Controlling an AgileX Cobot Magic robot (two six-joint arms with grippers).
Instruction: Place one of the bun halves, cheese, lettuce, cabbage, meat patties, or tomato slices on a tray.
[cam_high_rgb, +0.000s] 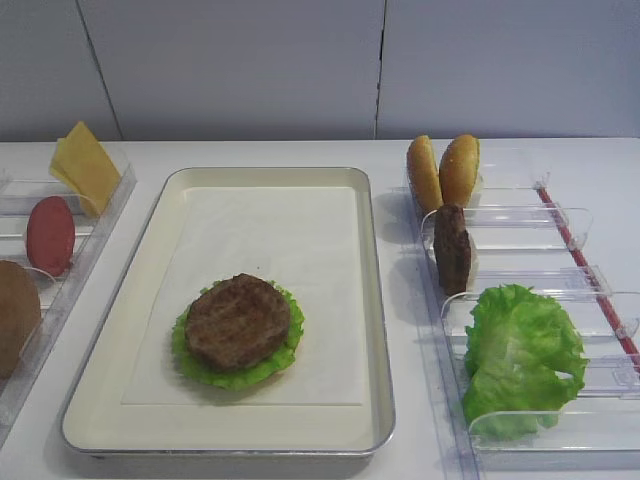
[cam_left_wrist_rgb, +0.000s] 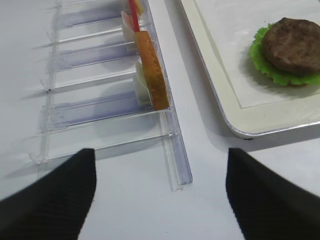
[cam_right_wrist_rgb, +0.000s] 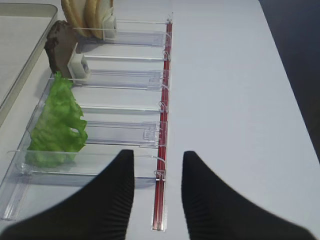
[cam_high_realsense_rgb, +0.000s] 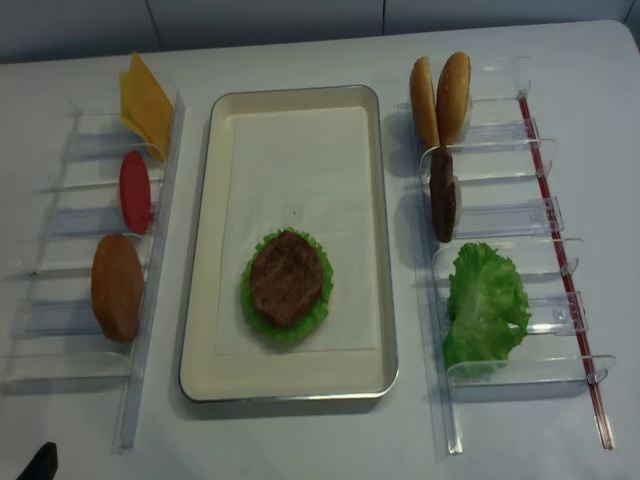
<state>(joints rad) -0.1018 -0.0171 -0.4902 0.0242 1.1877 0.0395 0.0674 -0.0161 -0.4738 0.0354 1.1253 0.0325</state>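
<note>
Right gripper (cam_right_wrist_rgb: 158, 192): fingers apart with a gap, nothing between them, over the near end of the right rack (cam_right_wrist_rgb: 125, 132).
Left gripper (cam_left_wrist_rgb: 159, 192): spread wide, empty, beside the tray (cam_left_wrist_rgb: 220, 107).
Tray contents: meat patty (cam_high_rgb: 238, 321) on lettuce (cam_high_rgb: 205, 370).
Nearest supply: rack lettuce (cam_right_wrist_rgb: 56, 125) ahead-left of the right gripper; standing patty (cam_right_wrist_rgb: 59, 46) and bun halves (cam_right_wrist_rgb: 85, 15) lie beyond.
Nearer arm: right, judged.

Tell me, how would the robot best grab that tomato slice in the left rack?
Judging by its pose, from above. The tomato slice stands on edge in the left rack, with its upper rim clear of the clear dividers. A gripper could probably come straight down and pinch the two flat red faces near the top, then lift upward.
</note>
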